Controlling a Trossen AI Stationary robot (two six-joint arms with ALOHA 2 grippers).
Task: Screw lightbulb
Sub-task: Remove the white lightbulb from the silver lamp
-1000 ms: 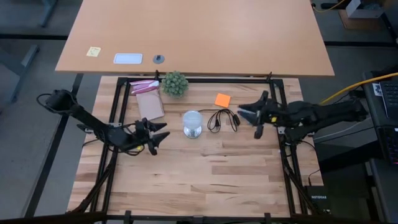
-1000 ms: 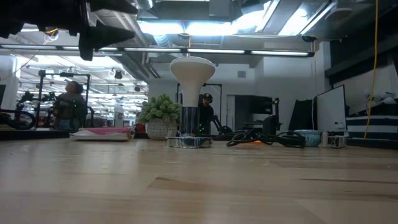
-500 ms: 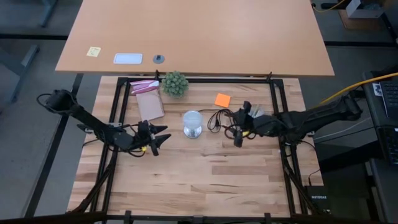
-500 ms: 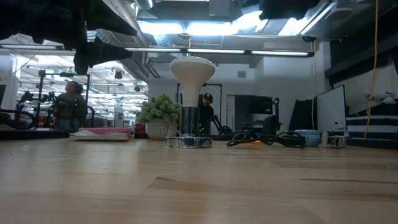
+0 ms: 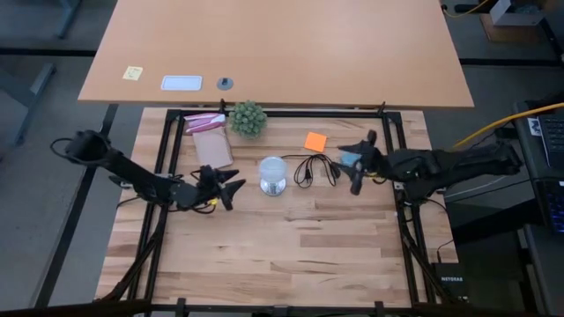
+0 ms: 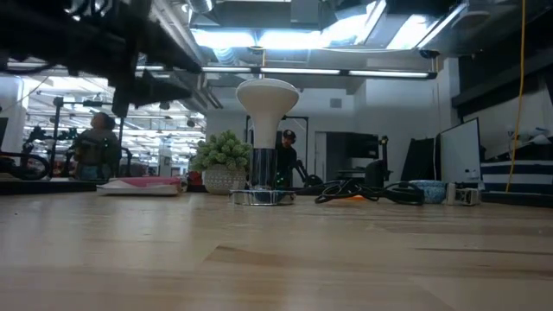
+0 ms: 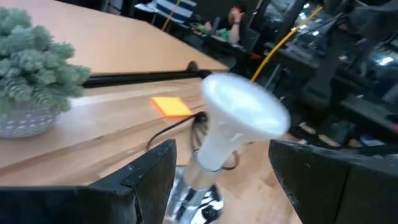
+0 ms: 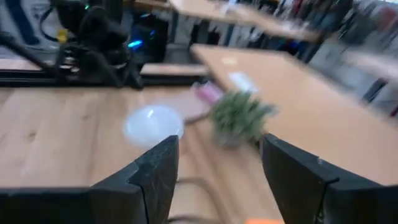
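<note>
High view: the lightbulb (image 5: 272,173) shows as a frosted white round top standing on a silvery base, midway between the two hands; the left hand (image 5: 231,187) sits just to one side with its fingers spread and nothing in them; the right hand (image 5: 354,169) hangs well apart on the other side, fingers apart and empty; a black cord (image 5: 315,170) lies between the bulb and the right hand, an orange note (image 5: 315,141) beyond it; the surface (image 5: 291,255) is pale wood planks.

Low view: the bulb stands upright, a white mushroom cap on a narrow neck over a shiny disc; a green plant (image 6: 222,160) sits beside it; a lit workshop room with people lies beyond.

Left wrist view: the bulb stands just ahead between the spread fingers (image 7: 146,180).

Right wrist view: its round white top lies farther ahead.
</note>
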